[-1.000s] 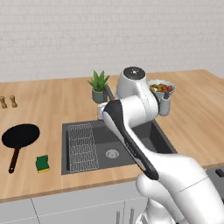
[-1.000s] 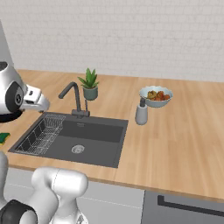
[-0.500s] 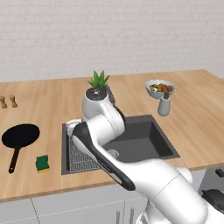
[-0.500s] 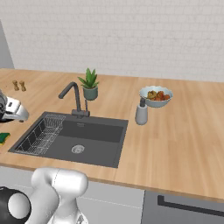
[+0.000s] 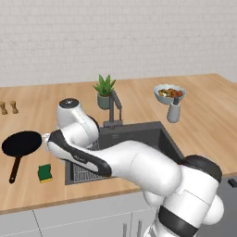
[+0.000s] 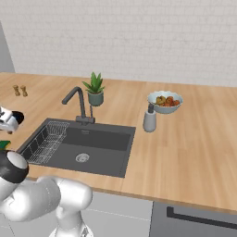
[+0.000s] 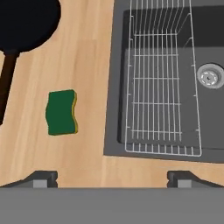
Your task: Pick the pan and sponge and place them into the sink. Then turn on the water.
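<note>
The white arm rises from the base at the near right, bends left across the scene and ends at the near left, where the gripper (image 7: 112, 177) points down, its two dark fingertips (image 7: 41, 177) spread wide, holding nothing.

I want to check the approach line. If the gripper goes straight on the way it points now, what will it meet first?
Probably the bare wooden counter, in the strip between the sponge and the sink rim. The gripper is open, looking down; depth is unclear, so it might clip the rim instead.
</note>
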